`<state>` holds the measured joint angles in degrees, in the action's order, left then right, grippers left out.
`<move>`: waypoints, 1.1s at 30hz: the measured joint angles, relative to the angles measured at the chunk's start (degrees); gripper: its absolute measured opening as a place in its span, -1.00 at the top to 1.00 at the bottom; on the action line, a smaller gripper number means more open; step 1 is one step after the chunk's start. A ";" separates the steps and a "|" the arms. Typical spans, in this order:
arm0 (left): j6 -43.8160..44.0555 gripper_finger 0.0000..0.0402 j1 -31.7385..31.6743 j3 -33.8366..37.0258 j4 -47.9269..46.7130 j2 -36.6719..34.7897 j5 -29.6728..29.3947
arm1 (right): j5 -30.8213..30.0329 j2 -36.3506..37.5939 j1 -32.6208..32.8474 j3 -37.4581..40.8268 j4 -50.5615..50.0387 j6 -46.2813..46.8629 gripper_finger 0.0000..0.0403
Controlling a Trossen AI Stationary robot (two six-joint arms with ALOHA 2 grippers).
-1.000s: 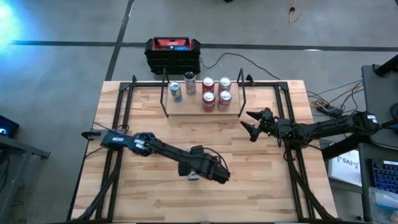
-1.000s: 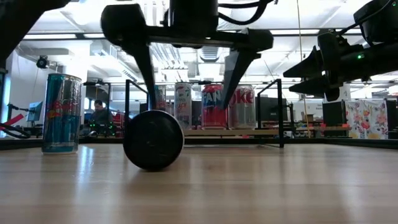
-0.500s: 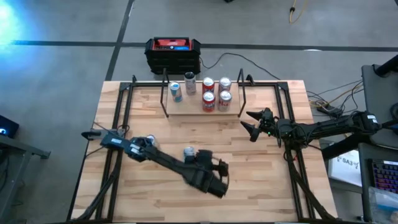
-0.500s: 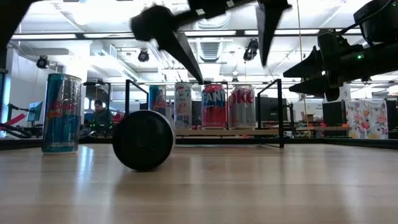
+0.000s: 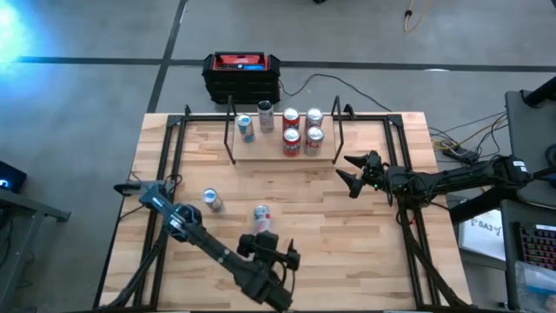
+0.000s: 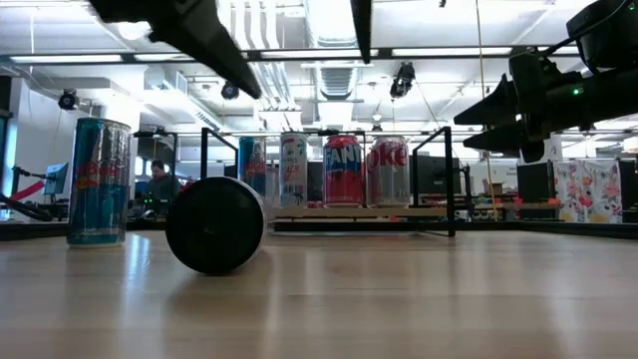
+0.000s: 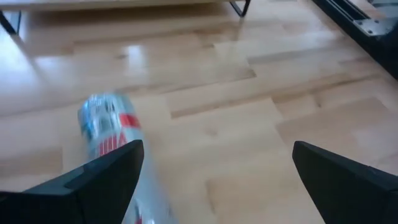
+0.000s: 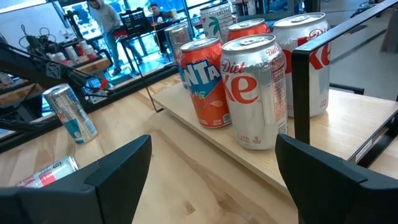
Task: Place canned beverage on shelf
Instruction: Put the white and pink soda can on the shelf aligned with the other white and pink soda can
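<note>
Pulled back to the bottom centre, the left gripper (image 5: 276, 257) hangs released, empty; a can (image 5: 261, 217) lies tipped mid-frame, well short of the shelf (image 5: 261, 153). Right gripper (image 5: 354, 172) waits open, right. Re-grasping seems next.

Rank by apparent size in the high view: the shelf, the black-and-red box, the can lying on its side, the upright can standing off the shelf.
1. shelf
2. black-and-red box
3. can lying on its side
4. upright can, seen end-on from above, so its true size against the lying can is unsure.
</note>
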<state>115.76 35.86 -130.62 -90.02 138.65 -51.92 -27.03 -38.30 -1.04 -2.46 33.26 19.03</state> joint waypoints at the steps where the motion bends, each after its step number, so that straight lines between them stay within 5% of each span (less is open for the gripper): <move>1: 0.94 -0.97 0.84 0.26 0.08 0.00 0.16 | 0.01 0.00 0.00 -0.02 -0.01 0.00 -0.62; 15: 19.83 -0.97 7.63 11.63 3.21 -0.04 2.01 | 0.01 -0.04 -0.01 -0.01 -0.01 0.01 -0.62; 33: 12.39 -0.97 6.01 17.89 10.68 2.76 -2.10 | -0.01 -0.04 -0.01 -0.01 0.00 0.00 -0.62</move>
<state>128.15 41.87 -112.73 -79.35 141.41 -54.02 -27.04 -38.35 -1.04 -2.47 33.27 19.03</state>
